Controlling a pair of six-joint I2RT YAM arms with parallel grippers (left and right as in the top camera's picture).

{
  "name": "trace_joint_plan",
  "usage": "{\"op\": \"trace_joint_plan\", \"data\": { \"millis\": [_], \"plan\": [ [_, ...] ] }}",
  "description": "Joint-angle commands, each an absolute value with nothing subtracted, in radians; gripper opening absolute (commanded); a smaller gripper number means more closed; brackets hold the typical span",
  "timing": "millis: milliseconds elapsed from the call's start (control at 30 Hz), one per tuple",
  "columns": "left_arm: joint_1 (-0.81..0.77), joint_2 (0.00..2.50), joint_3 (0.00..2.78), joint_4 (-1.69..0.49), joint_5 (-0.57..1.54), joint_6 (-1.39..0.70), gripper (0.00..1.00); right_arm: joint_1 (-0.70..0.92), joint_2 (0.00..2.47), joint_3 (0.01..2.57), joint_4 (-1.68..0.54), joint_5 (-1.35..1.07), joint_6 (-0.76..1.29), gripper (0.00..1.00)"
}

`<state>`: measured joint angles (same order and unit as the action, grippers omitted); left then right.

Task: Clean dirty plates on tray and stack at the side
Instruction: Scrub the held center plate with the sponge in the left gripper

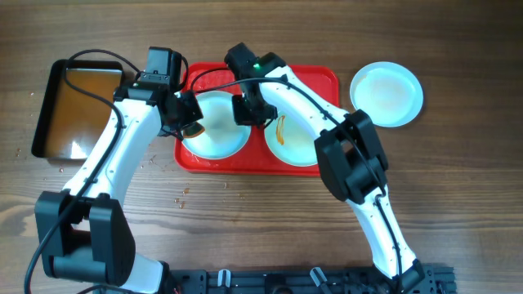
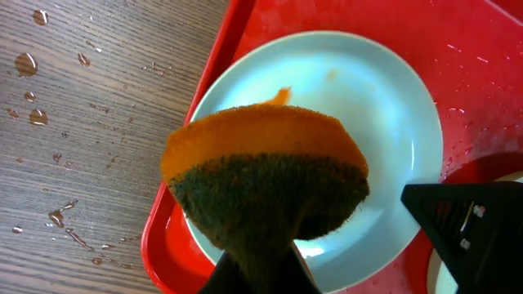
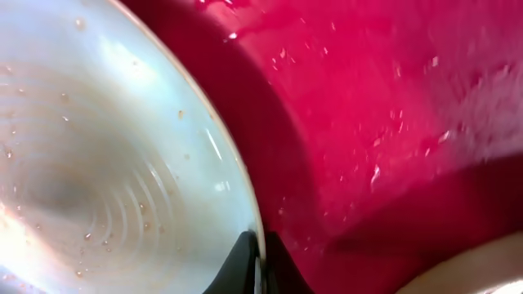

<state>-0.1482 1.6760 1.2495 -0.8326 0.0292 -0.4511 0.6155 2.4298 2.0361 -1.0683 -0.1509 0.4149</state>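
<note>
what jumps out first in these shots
The big red plastic tray sits mid-table, where the left claw holds an orange-and-green scrub sponge over a pale round plate whose rim the right claw pinches. Beside it on the tray, a second plate carries an orange sauce smear; a clean third plate lies on the wood to the right.

Bright, even overhead light, soft shadows; right wrist close-up blurred, glare on wet tray (image 3: pixel 392 122).

I see a black tray (image 1: pixel 37 122) of brownish water at the left of the wooden table (image 1: pixel 245 212), droplets (image 2: pixel 25 63) on the wood, and an orange, dark-green-faced sponge (image 2: pixel 261 175).
</note>
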Motion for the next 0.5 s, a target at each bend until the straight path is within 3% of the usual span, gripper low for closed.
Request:
{"op": "trace_joint_plan", "data": {
  "millis": [0,233,467],
  "plan": [
    [-0.142,1.67,1.243,-0.814,0.06,-0.453,0.04,0.58,2.465,2.027,-1.077,-0.118,0.209,0.04],
    [-0.142,1.67,1.224,-0.773,0.088,-0.452,0.04,0.508,2.465,2.027,-1.037,-0.174,0.18,0.04],
    [-0.142,1.67,1.099,-0.586,0.189,-0.453,0.04,0.516,2.465,2.027,-1.004,-0.199,0.108,0.04]
  ]
}}
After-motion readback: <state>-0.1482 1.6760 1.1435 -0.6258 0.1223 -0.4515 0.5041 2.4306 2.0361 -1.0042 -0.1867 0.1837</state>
